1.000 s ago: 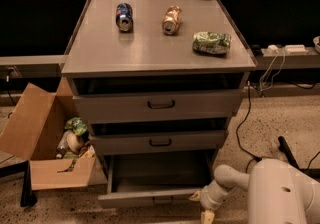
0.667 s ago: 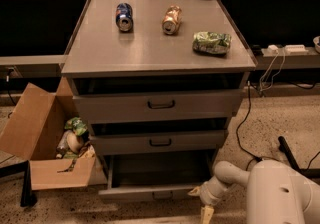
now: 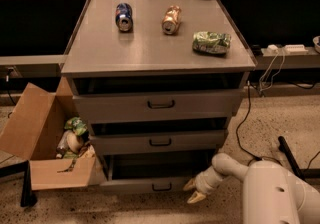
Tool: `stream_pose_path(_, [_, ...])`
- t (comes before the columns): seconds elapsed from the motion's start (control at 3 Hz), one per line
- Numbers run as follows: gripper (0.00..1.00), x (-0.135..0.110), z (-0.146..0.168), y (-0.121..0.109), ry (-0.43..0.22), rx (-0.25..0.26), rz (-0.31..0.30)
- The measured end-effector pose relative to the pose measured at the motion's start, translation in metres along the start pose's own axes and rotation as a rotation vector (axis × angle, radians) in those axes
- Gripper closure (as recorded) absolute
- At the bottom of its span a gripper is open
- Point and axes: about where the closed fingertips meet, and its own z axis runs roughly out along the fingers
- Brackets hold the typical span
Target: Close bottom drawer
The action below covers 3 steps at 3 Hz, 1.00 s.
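Note:
The bottom drawer (image 3: 150, 185) is the lowest of three grey drawers in the metal cabinet. It stands pulled out part way, with its dark inside showing above its narrow front panel and small dark centre handle. My gripper (image 3: 192, 191) sits low at the drawer front's right end, right beside the panel. Its two yellowish fingertips (image 3: 196, 197) are spread apart and hold nothing. My white arm (image 3: 272, 188) reaches in from the lower right.
An open cardboard box (image 3: 42, 140) with rubbish stands on the floor left of the cabinet. The cabinet top (image 3: 155, 43) carries two cans and a crushed green bag. The middle drawer (image 3: 160, 142) and top drawer (image 3: 160, 104) are above. Cables lie on the floor at right.
The bottom drawer has slid inward a little. My gripper has moved with its front panel, toward the cabinet.

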Motion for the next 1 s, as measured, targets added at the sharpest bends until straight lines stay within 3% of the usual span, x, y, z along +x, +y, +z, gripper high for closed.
stream_pose_path(0.67, [0.97, -0.002, 0.0, -0.031, -0.003, 0.039, -0.034])
stream_pose_path(1.0, [1.0, -0.002, 0.0, -0.031, -0.003, 0.039, -0.034])
